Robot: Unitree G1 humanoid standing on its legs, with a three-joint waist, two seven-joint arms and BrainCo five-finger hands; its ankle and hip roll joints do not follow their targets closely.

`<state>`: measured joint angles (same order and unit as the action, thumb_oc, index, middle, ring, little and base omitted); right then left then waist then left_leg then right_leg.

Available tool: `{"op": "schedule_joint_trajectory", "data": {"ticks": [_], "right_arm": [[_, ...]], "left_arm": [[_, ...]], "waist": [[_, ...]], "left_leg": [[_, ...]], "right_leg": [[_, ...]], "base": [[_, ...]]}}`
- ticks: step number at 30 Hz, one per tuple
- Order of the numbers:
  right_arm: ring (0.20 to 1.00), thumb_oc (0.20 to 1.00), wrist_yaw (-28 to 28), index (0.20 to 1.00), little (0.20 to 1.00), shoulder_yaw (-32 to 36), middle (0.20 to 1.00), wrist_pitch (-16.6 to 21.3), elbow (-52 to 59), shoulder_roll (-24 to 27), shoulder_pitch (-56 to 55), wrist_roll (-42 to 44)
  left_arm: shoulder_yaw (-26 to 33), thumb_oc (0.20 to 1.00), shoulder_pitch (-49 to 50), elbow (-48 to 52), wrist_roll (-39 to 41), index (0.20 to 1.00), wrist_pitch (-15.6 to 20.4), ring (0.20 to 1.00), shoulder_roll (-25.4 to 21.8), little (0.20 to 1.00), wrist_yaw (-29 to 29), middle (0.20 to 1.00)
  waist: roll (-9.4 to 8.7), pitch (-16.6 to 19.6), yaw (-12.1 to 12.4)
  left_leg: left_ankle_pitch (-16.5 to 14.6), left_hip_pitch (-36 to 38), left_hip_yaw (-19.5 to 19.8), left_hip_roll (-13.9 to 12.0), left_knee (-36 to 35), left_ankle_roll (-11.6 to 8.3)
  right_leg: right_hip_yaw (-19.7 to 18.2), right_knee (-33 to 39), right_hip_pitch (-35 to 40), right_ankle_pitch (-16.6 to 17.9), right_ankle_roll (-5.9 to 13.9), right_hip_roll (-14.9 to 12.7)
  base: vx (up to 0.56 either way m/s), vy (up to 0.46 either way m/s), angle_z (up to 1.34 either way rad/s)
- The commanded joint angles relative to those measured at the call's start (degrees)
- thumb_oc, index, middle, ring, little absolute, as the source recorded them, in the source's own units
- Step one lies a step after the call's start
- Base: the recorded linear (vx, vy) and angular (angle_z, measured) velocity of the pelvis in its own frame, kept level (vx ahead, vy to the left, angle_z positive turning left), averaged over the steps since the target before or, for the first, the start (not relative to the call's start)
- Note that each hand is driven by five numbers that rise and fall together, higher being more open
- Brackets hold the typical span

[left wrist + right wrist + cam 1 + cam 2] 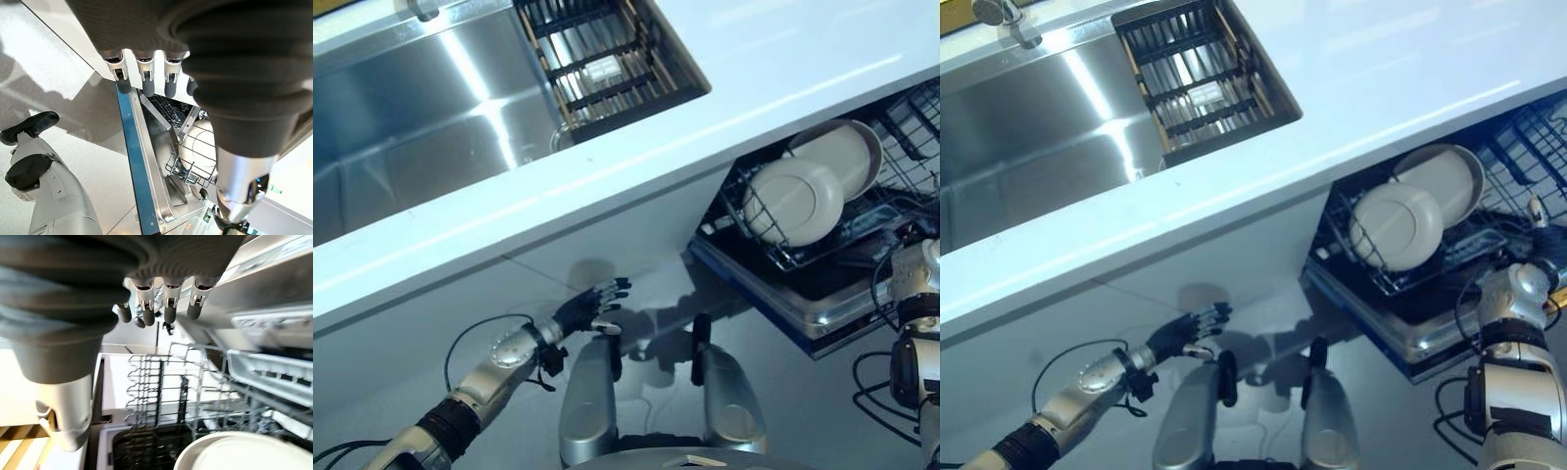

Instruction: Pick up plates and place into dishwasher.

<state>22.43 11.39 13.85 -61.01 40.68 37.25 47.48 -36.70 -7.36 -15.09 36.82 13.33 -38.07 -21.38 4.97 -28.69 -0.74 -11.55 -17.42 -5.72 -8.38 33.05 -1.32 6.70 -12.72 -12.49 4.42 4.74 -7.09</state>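
Below the counter (636,157), two plates (793,201) sit racked; both hands' (592,308) (1538,240) fingers hang released.

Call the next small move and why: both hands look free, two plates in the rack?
Probably keep the left hand low, as the sink shows no other plate. Two plates already stand in the dishwasher rack, both hands hold nothing, and the right hand hangs relaxed above the rack.
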Motion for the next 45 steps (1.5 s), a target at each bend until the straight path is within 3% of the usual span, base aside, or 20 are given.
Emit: {"op": "schedule_joint_trajectory", "data": {"ticks": [1,10,27,36,45], "right_arm": [[1.000,1.000,-3.9,1.000,1.000,0.4,1.000,3.2,2.9,0.7,-2.6,4.5],[1.000,1.000,-6.0,1.000,1.000,0.2,1.000,2.8,-4.1,-1.3,0.3,10.1],[1.000,1.000,-0.8,1.000,1.000,-0.8,1.000,0.7,-11.0,-0.2,8.2,14.9],[1.000,1.000,-9.2,1.000,1.000,-2.7,1.000,-1.8,-13.9,0.0,12.6,19.1],[1.000,1.000,-14.7,1.000,1.000,-1.4,1.000,-0.5,-12.5,0.5,13.3,21.6]], "left_arm": [[-0.1,1.000,4.3,1.2,-0.9,1.000,4.5,1.000,2.4,1.000,-0.7,1.000],[-2.7,1.000,2.6,0.4,1.3,1.000,7.5,1.000,2.4,1.000,-0.4,1.000],[-6.9,1.000,0.5,1.3,4.1,1.000,8.2,1.000,2.0,1.000,2.9,1.000],[-7.7,1.000,0.4,2.7,4.3,1.000,8.5,1.000,2.2,1.000,3.4,1.000],[-5.6,1.000,0.7,5.7,3.8,1.000,5.7,1.000,1.4,1.000,4.2,1.000]], "waist": [[1.00,4.9,0.4],[2.70,3.8,0.8],[5.96,1.0,1.3],[7.10,0.9,2.4],[6.01,2.0,3.6]], "left_leg": [[3.7,-1.4,1.0,-3.6,-4.8,-2.59],[4.1,-2.8,1.9,-3.3,-3.8,-3.05],[5.3,-6.4,3.4,-2.4,-2.1,-3.76],[5.9,-6.2,3.4,-2.5,-2.5,-4.07],[6.4,-6.3,4.6,-2.4,-3.6,-4.57]], "right_leg": [[1.0,-5.3,0.6,-6.2,0.84,-1.6],[1.3,-7.2,-0.5,-7.0,0.30,-2.2],[1.8,-11.1,-4.4,-8.1,-0.46,-3.3],[2.8,-12.0,-4.8,-8.6,-0.68,-4.0],[3.0,-11.3,-4.7,-8.5,-0.46,-3.5]], "base": [[0.00,0.000,0.00],[0.00,0.010,0.00],[-0.03,0.026,0.04],[-0.01,0.003,0.01],[0.03,-0.012,0.05]]}}
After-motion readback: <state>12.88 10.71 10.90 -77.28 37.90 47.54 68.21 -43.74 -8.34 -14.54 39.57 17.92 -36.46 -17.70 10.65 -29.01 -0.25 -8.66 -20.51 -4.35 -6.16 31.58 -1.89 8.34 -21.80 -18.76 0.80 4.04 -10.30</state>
